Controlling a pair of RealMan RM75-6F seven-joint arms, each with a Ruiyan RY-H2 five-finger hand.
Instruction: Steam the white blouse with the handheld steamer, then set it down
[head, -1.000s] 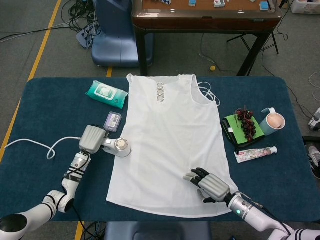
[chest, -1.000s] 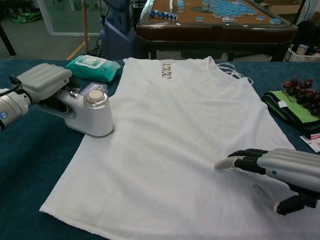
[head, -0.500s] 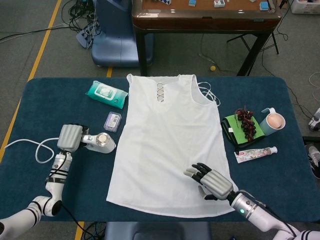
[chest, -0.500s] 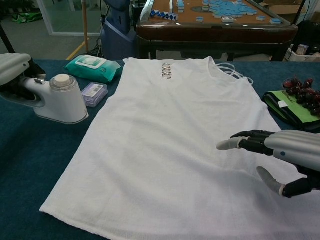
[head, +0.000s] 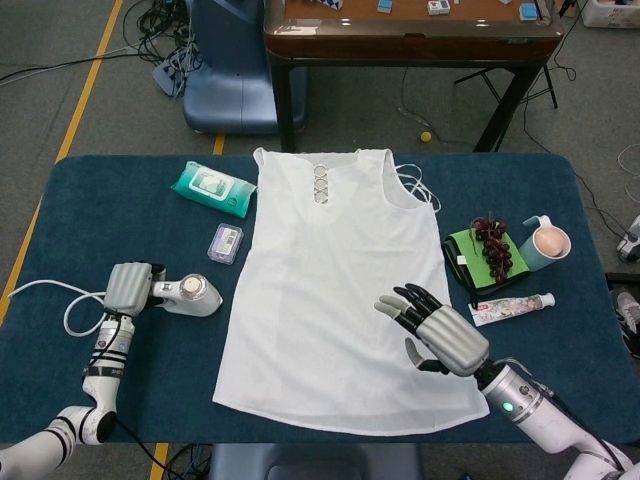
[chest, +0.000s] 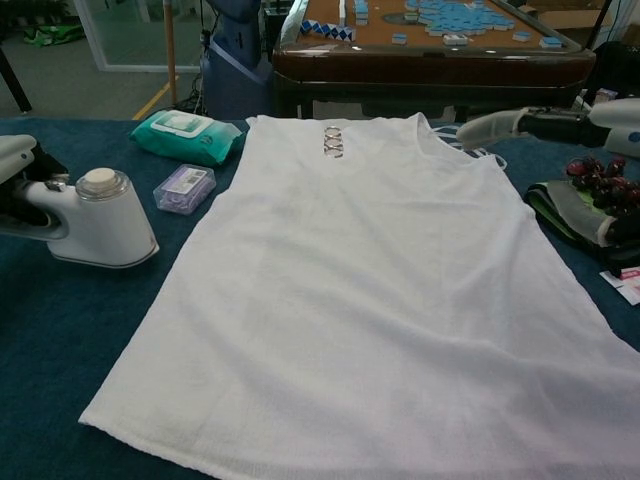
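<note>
The white blouse (head: 340, 290) lies spread flat on the blue tabletop (head: 90, 215), neckline away from me. The white handheld steamer (head: 192, 295) stands on the blue surface just left of the blouse, not touching it. My left hand (head: 128, 288) grips its handle from the left. In the chest view the steamer (chest: 95, 220) sits at the far left, with the left hand (chest: 15, 165) partly cut off by the frame edge. My right hand (head: 440, 330) hovers raised above the blouse's lower right part, fingers spread and holding nothing; the chest view shows this right hand (chest: 570, 122) at the upper right.
A teal wipes pack (head: 212, 188) and a small clear box (head: 225, 243) lie left of the blouse. On the right lie a green cloth (head: 462, 262) with grapes (head: 493, 245), a cup (head: 548, 243) and a tube (head: 512, 308). A white cord (head: 60, 305) trails left. A wooden table (head: 410, 40) stands behind.
My left hand has drawn the steamer leftward off the blouse's edge onto the blue surface. My right hand has lifted off the blouse and risen, fingers still spread.
</note>
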